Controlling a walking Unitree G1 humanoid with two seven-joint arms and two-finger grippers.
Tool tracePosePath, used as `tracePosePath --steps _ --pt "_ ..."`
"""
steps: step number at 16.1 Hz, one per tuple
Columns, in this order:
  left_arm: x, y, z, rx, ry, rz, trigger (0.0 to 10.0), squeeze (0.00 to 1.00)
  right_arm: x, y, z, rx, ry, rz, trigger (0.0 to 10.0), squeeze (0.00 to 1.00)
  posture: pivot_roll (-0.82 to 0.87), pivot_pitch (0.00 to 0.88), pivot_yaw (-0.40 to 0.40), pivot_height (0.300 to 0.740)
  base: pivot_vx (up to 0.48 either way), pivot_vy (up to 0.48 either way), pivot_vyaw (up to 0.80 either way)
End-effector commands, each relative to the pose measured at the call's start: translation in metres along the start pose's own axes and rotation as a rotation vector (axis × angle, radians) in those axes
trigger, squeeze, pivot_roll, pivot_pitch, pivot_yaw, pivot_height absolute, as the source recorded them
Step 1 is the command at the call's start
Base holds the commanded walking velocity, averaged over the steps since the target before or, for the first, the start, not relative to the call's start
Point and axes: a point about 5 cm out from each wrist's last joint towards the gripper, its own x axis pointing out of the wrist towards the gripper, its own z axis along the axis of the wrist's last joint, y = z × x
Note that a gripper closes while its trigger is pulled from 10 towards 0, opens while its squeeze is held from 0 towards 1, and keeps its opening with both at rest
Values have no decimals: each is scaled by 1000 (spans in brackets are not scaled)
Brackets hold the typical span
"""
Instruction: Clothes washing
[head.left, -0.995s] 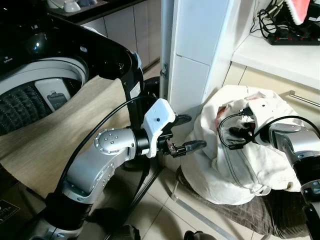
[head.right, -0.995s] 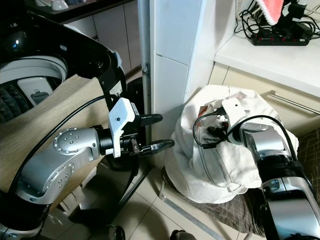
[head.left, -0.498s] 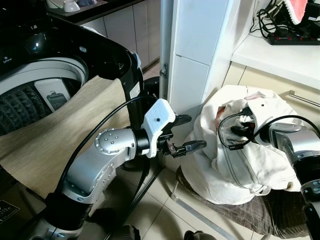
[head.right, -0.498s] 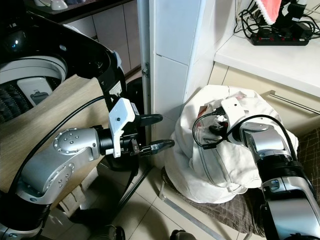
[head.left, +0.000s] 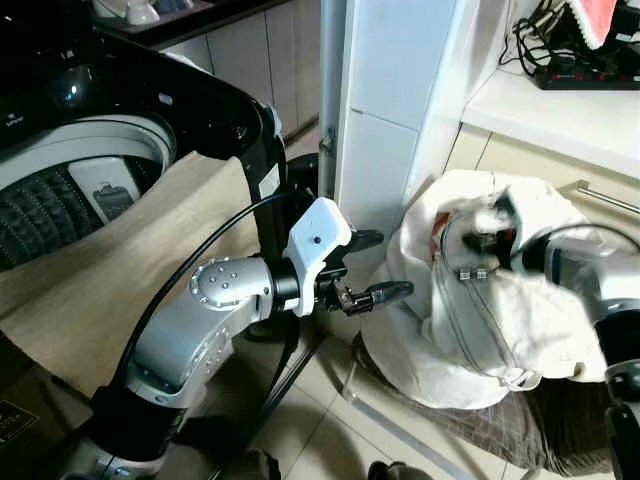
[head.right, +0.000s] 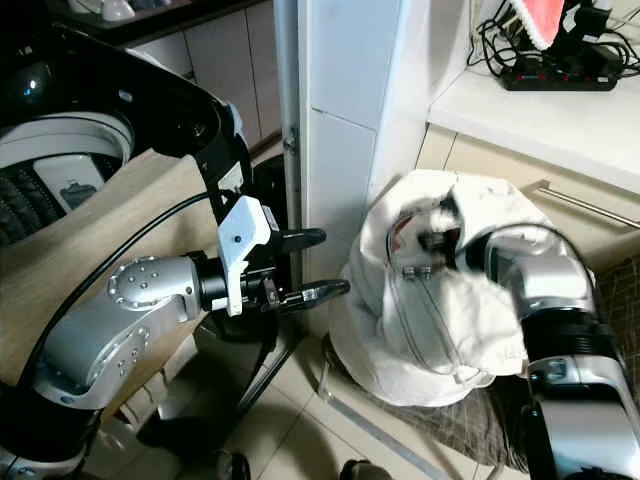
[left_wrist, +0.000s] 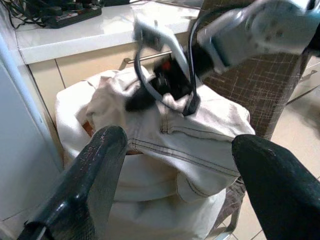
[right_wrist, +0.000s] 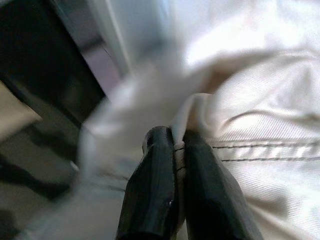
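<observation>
Left pincer (head.left: 372, 268) hangs spread wide, nothing in it, just short of the white garment (head.left: 500, 310). Washer drum (head.left: 70, 190) at far left, partly cut off, beige cloth (head.left: 110, 280) draped over its front. White pillar (head.left: 390, 110) stands between. Right pincer (right_wrist: 175, 150) is motion-blurred, fingers clenched on a garment fold atop the pile.

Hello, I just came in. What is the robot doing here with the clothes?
The robot is taking laundry from a white bag beside the washing machine. Its right gripper is shut on a fold of cream-coloured garment at the top of the bag. Its left gripper waits open beside the bag, holding nothing.
</observation>
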Motion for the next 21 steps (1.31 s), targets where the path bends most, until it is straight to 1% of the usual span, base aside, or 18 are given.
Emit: tracePosePath --steps 1,3,4,5,6,8,9,10,11,13,14,15,16,17,21 --pt "0 -1 1 9 -6 2 10000 0 -4 8 14 21 -67 67 0 0 -56 47 24 740 0 0 0" --pt "6 3 6 22 -54 52 10000 0 -24 27 48 50 -202 221 0 0 -68 49 23 740 0 0 0" --pt "8 5 9 24 -74 69 10000 0 -31 33 57 48 -238 260 0 0 -68 49 23 740 0 0 0" --pt "14 10 19 28 -136 119 10000 0 -48 46 79 49 -326 358 0 0 -76 48 23 740 0 0 0" --pt "16 13 24 26 -169 140 10000 0 -57 53 89 56 -365 403 0 0 -76 48 23 740 0 0 0" --pt "33 11 37 6 -233 107 10000 0 -73 67 105 68 -433 507 0 0 -80 47 13 740 0 0 0" --pt "37 10 39 -5 -243 102 10000 0 -74 69 106 68 -440 519 0 0 -80 47 13 740 0 0 0" --pt "43 8 40 -15 -258 105 10000 0 -77 73 108 70 -450 540 0 0 -82 48 12 740 0 0 0" --pt "46 8 40 -14 -262 111 10000 0 -78 75 108 73 -452 547 0 0 -82 48 12 740 0 0 0" --pt "55 12 36 -2 -264 185 10000 0 -85 86 108 77 -466 594 0 0 -83 48 13 740 0 0 0" --pt "57 13 36 0 -265 190 10000 0 -87 88 107 76 -468 603 0 0 -83 47 14 740 0 0 0" --pt "57 13 37 -3 -271 185 9020 0 -87 89 107 76 -466 597 0 0 -85 46 18 740 0 0 0" --pt "56 13 37 -7 -275 182 9020 0 -88 89 107 77 -466 594 0 0 -85 46 18 740 0 0 0" --pt "55 13 36 -12 -282 176 0 0 -88 88 107 80 -466 589 0 0 -82 47 18 740 0 0 0" --pt "50 18 33 -14 -286 183 0 0 -88 89 106 93 -464 578 0 0 -76 47 15 740 0 0 0"
